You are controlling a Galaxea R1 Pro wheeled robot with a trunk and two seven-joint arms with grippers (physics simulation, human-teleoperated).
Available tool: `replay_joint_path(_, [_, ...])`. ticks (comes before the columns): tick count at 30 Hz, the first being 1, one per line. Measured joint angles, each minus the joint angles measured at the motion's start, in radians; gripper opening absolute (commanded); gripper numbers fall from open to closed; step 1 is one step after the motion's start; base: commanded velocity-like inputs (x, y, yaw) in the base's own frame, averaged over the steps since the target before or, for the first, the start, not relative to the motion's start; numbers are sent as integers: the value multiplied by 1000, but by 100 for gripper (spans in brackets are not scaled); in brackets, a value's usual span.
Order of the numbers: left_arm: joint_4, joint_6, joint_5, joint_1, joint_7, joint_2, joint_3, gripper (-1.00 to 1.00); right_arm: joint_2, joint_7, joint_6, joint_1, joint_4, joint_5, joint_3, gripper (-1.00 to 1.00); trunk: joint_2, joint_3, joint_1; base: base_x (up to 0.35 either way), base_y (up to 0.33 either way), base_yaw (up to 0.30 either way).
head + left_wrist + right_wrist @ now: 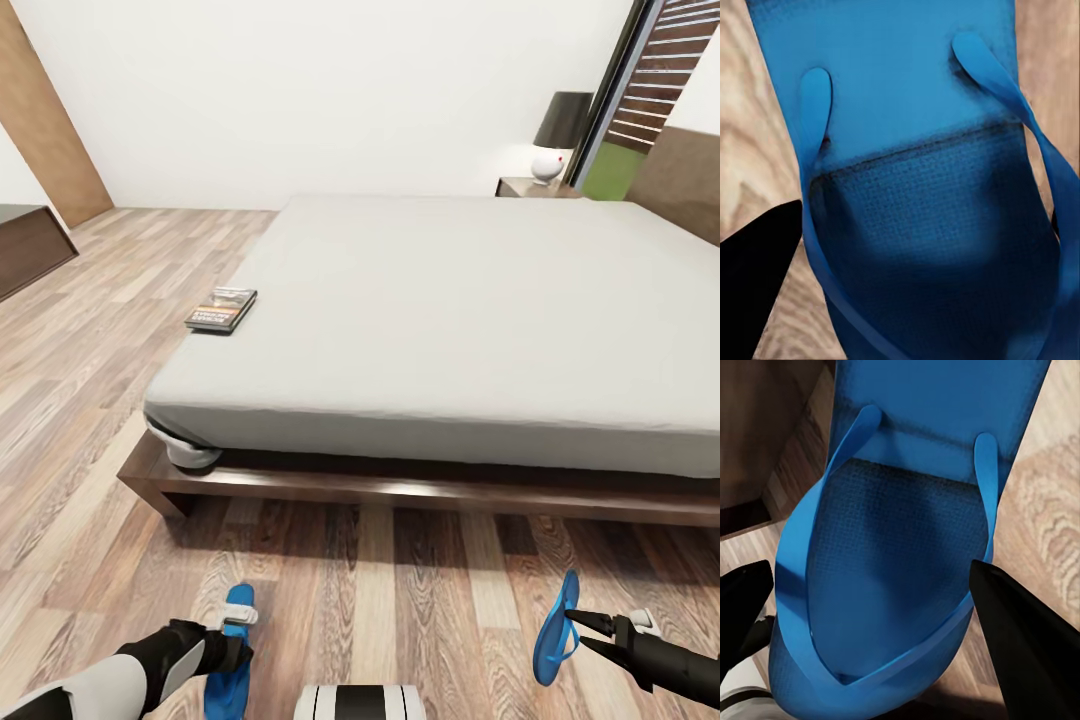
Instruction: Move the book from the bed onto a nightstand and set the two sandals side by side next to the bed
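- L gripper holds one blue sandal up above the plank floor; one dark finger beside the sole.
- R gripper closed on the other sandal, held on edge, prob. off the floor.
- Book on bed, at mattress's left edge.
- Nightstand w/ lamp far back.

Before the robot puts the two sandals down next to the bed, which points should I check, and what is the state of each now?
1. Right gripper holds the right sandal: ok, a finger on each side.
2. Left gripper grips the left sandal: ok.
3. Sandals side by side: not ok, far apart, right one tilted on edge.
4. Floor by the bed free for placing: ok.
5. Book moved to the nightstand: not ok, lies on bed.
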Motion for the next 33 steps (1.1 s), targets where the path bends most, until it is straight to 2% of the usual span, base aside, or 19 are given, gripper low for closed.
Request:
replay_joint_path(4, [-4,-4,0,0,40,-2,11,-100,0,1,1,0,0,0,0,-100,0,0,0,0,0,0])
replay_joint_path(7, [-70,1,2,0,62,-3,12,-100,0,1,1,0,0,0,0,-100,0,0,0,0,0,0])
replay_joint_path(10, [-115,5,-5,0,159,1,12,-100,-1,3,2,0,-1,-1,0,-100,0,0,0,0,0,0])
replay_joint_path(13, [-120,3,-7,0,193,3,15,-100,-1,3,3,0,-1,-1,0,-100,0,0,0,0,0,0])
replay_joint_path(20, [-121,0,-6,0,198,36,15,-100,-1,3,1,0,-1,-1,0,-100,0,0,0,0,0,0])
replay_joint_path(30, [-134,-4,-5,0,202,30,18,-100,0,2,1,0,-1,-1,0,-100,0,0,0,0,0,0])
replay_joint_path(33, [-135,-5,-5,0,203,26,21,-100,0,2,1,0,-1,0,1,-100,-1,-11,1,0,0,0])
